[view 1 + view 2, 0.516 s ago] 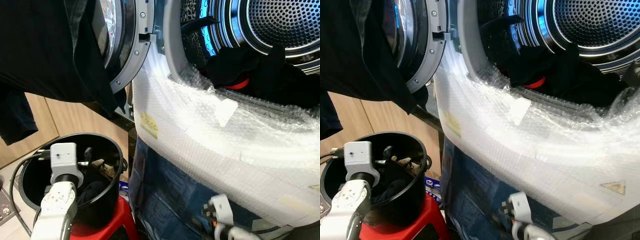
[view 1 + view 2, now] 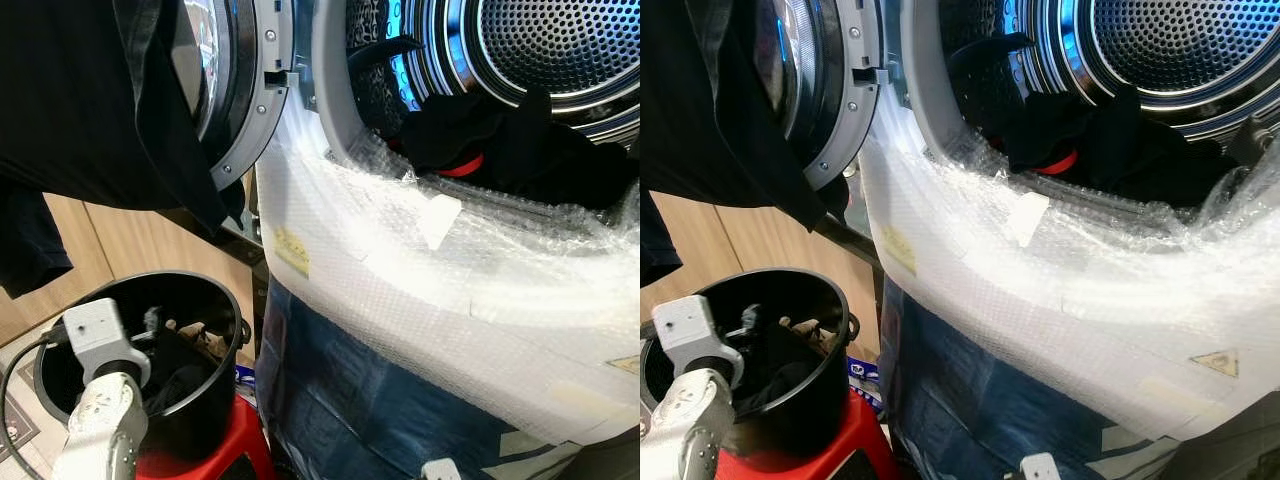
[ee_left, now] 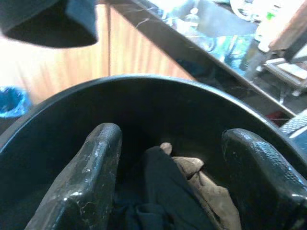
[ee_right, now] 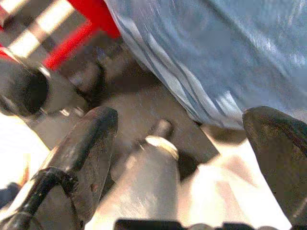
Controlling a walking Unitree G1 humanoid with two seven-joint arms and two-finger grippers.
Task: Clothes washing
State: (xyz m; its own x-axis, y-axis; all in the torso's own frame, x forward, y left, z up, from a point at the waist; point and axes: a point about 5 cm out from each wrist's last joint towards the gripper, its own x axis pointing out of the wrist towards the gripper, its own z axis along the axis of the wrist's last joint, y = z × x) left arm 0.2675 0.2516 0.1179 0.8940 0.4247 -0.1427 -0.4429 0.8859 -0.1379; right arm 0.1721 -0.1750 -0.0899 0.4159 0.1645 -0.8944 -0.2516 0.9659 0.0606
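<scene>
Open washer drum, left gripper spread inside black bucket, over dark clothes

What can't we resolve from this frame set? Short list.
- Bucket contents: eye views show dark cloth in shadow, and the left arm blocks part; count unclear.
- Left gripper: open above the clothes; contact with them unreadable in the left wrist view.
- Drum load: the bubble wrap and door rim hide the lower part.
- Right gripper: open; right wrist view is motion-blurred, so what's beneath is unclear.
</scene>
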